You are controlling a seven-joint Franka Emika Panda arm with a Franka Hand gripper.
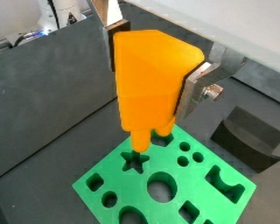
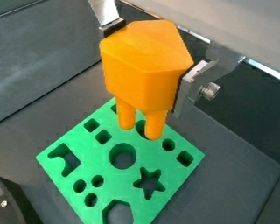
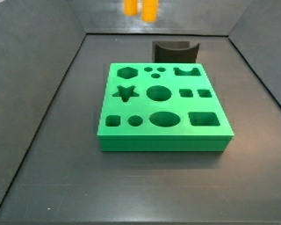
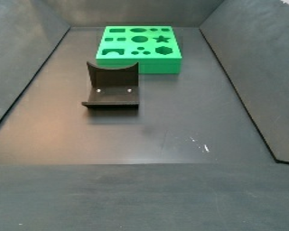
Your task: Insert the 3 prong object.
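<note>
My gripper [image 1: 152, 66] is shut on the 3 prong object [image 1: 149, 74], an orange-yellow blocky piece with its prongs pointing down. It hangs above the green board [image 1: 113, 171], clear of it, with the prongs over the board's edge near the star hole. Both wrist views show the silver fingers [image 2: 192, 83] clamping the piece's [image 2: 143, 70] sides above the board [image 2: 101, 153]. In a side view only the prong tips [image 3: 140, 8] show at the top edge, high above the board [image 3: 167, 142]. In a side view the board [image 4: 141, 61] lies at the far end and the gripper is out of view.
A dark grey curved block [image 3: 174, 50] stands just behind the board, also seen in a side view [image 4: 111, 86] and in both wrist views [image 1: 250, 136] [image 2: 8, 201]. Dark walls enclose the floor on all sides.
</note>
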